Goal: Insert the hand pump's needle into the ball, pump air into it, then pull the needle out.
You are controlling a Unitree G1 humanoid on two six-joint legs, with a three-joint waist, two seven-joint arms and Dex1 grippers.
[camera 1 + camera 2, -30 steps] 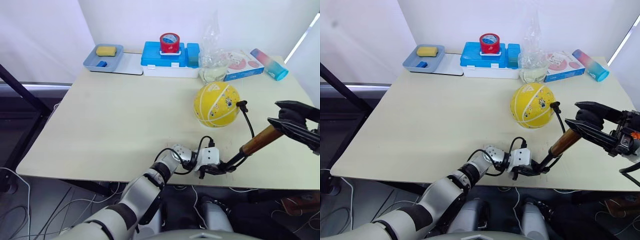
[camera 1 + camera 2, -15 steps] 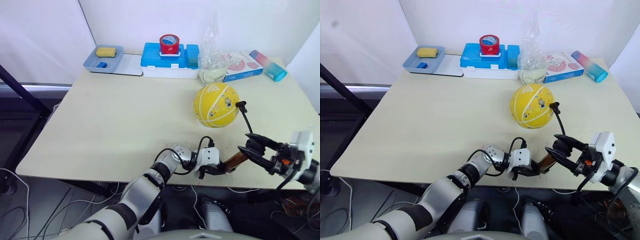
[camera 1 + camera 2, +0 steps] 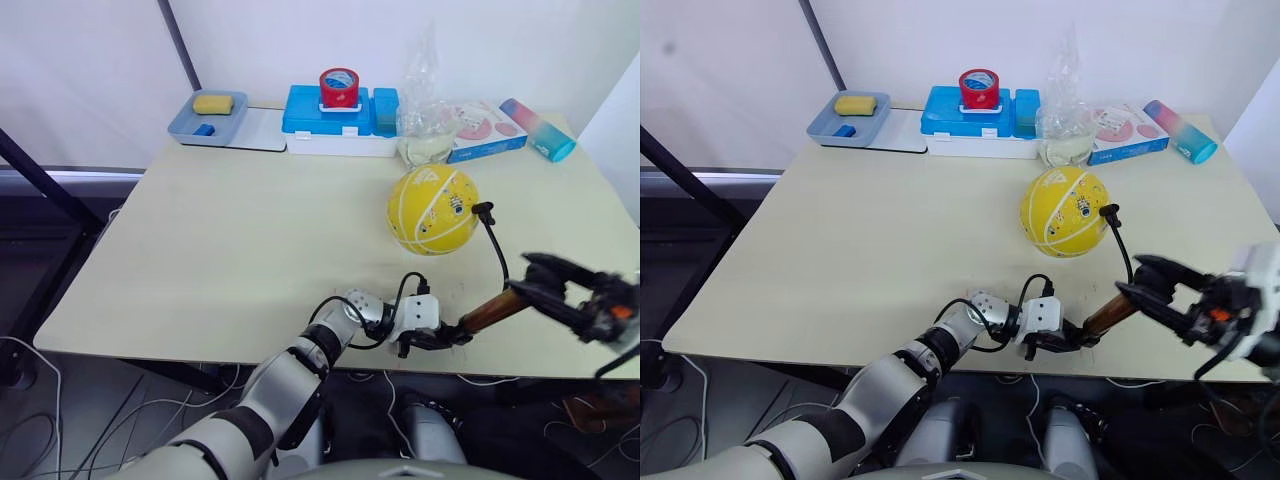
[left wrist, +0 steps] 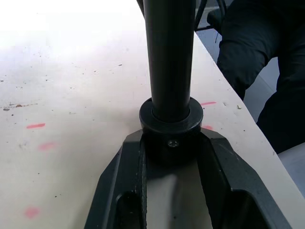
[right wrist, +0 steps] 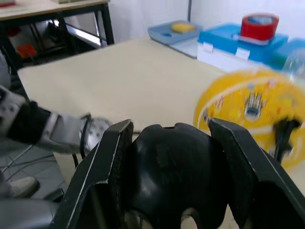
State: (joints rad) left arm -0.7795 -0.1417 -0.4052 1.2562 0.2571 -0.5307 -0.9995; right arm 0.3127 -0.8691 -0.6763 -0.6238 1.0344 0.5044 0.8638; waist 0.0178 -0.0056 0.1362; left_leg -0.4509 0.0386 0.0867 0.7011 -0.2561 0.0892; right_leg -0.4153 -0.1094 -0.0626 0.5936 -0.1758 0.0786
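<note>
The yellow ball rests on the table right of centre. The needle's black fitting sits against the ball's right side, the pin itself hidden. A thin black hose curves down from it to the hand pump, which leans up to the right from the table's front edge. My left gripper is shut on the pump's black bottom cap. At the pump's top, my right gripper is shut on the black handle.
Along the back edge stand a blue tray with a yellow sponge, a blue box with a red tape roll, a clear plastic bag, a pink box and a pink-blue tumbler. The table's front edge runs just under the left gripper.
My right gripper pushed the handle down toward the left gripper, shortening the pump, and has now drawn it partly back out. Left gripper, ball and needle fitting stayed put.
</note>
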